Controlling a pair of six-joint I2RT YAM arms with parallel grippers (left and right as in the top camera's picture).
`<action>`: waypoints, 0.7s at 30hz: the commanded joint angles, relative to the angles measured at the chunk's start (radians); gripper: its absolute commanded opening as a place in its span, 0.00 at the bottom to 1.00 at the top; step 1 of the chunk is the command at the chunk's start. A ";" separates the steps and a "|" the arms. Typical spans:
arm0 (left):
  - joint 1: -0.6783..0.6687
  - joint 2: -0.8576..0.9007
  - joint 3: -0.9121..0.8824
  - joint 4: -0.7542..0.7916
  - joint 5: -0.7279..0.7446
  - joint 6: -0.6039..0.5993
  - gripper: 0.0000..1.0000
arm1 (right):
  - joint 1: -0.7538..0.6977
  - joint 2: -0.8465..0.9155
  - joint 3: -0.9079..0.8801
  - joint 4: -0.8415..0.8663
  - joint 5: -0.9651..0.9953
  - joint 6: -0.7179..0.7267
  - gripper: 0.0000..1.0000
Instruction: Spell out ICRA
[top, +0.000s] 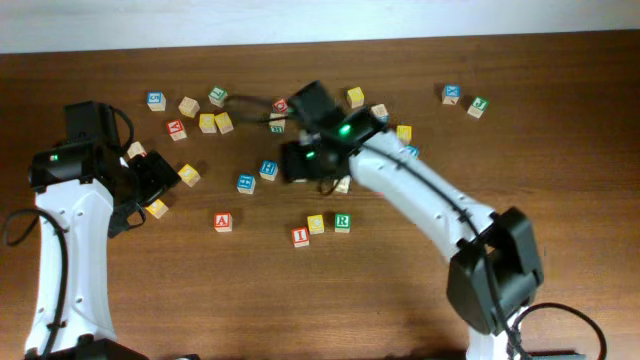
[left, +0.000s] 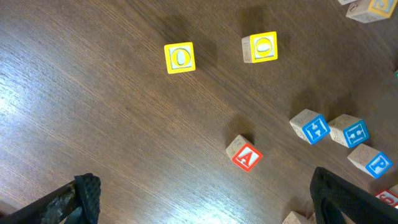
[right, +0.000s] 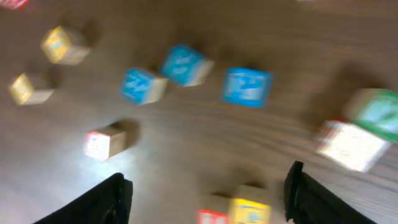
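Note:
The red I cube (top: 300, 236), yellow C cube (top: 316, 224) and green R cube (top: 342, 222) sit close together in a row at the table's middle front. The red A cube (top: 223, 222) lies apart to their left. My left gripper (top: 160, 178) is open and empty up-left of the A; in the left wrist view the A (left: 247, 155) lies ahead of the open jaws (left: 205, 205). My right gripper (top: 293, 162) hovers open behind the row. Its blurred wrist view shows the C (right: 249, 211) and I (right: 211, 218) between the jaws (right: 208, 199), and the A (right: 104, 142) at left.
Two blue cubes (top: 246, 183) (top: 268, 169) lie between the grippers. Yellow cubes (top: 188, 175) (top: 157, 208) sit by the left gripper. Several other letter cubes are scattered along the back (top: 215, 122), with two at far right (top: 452, 95).

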 joint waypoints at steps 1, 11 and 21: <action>0.000 0.006 -0.002 0.000 0.001 0.016 0.99 | 0.108 0.025 0.014 0.056 0.144 0.118 0.80; 0.000 0.006 -0.002 0.005 0.045 0.016 0.99 | -0.309 -0.146 0.016 -0.318 0.171 0.039 0.98; -0.305 0.117 -0.054 0.093 -0.076 0.159 1.00 | -0.806 -0.145 0.016 -0.409 0.170 -0.022 0.98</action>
